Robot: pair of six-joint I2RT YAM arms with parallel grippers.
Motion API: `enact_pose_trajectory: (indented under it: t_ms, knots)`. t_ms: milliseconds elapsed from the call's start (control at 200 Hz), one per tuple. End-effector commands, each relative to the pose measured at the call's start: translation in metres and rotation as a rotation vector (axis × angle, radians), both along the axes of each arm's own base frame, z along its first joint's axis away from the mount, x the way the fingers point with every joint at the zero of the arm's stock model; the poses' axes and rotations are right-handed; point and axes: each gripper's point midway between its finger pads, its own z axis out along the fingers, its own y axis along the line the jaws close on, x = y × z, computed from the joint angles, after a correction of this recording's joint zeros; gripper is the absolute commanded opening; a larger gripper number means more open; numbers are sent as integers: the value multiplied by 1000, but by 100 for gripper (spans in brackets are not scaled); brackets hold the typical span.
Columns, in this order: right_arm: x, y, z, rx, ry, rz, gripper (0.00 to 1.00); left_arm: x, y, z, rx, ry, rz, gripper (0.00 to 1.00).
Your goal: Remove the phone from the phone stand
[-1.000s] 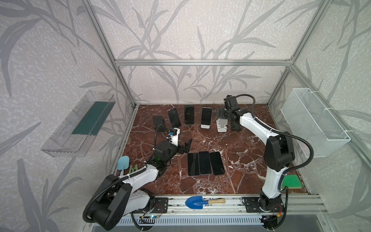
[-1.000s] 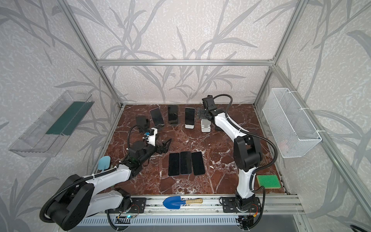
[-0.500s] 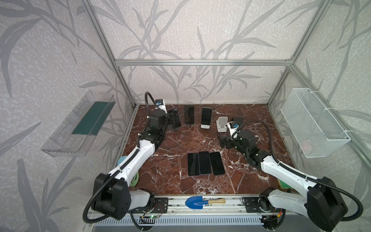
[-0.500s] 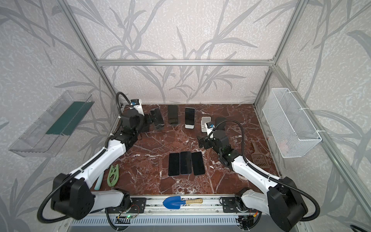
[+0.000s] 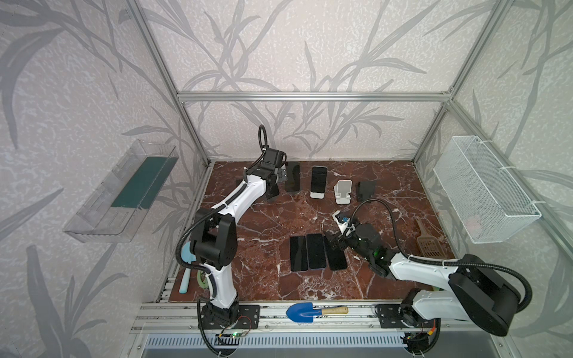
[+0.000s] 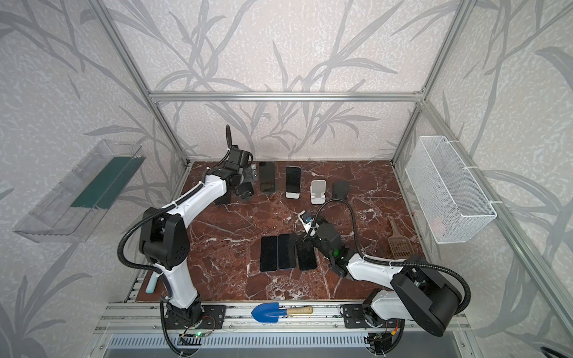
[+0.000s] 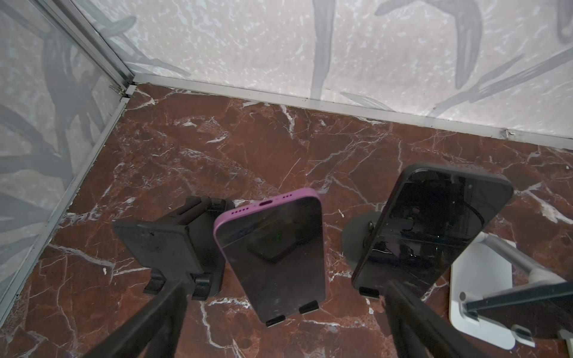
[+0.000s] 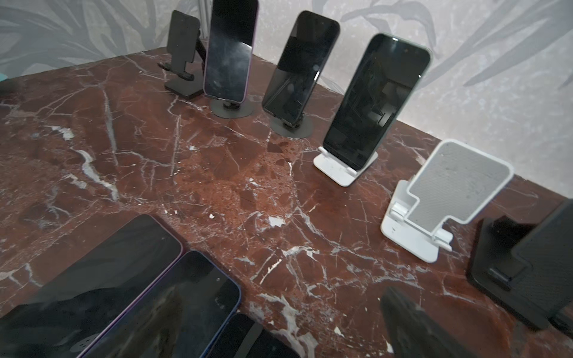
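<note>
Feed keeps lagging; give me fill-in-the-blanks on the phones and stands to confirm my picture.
The flat phones number ___. The open left tool faces the phone edged in ___. Beside the empty white stand, the neighbouring empty stand is ___. Missing: three; purple; black.

Blue trowel [image 5: 299, 312] on front rail [image 5: 356, 316]; wire basket [image 5: 483, 189] rt side; brown scoop [image 5: 427, 243] nr it.
</note>
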Motion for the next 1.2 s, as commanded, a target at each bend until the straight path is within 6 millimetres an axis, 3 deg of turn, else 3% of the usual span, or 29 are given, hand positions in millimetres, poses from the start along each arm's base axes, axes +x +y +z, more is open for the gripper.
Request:
enact_pose_trajectory:
  t_ms: [0,245,845,1195]
  knots:
    - [1,10,28,63,-114,12,99,0,13,-5,23,30,107,99]
    - [-4,4,34,85,-129,-9,99,13,20,-3,50,8,178,99]
    - [-2,3,34,94,-112,-24,99,42,20,-21,84,13,216,99]
    - [-1,1,35,91,-112,-39,99,47,25,-29,132,32,247,99]
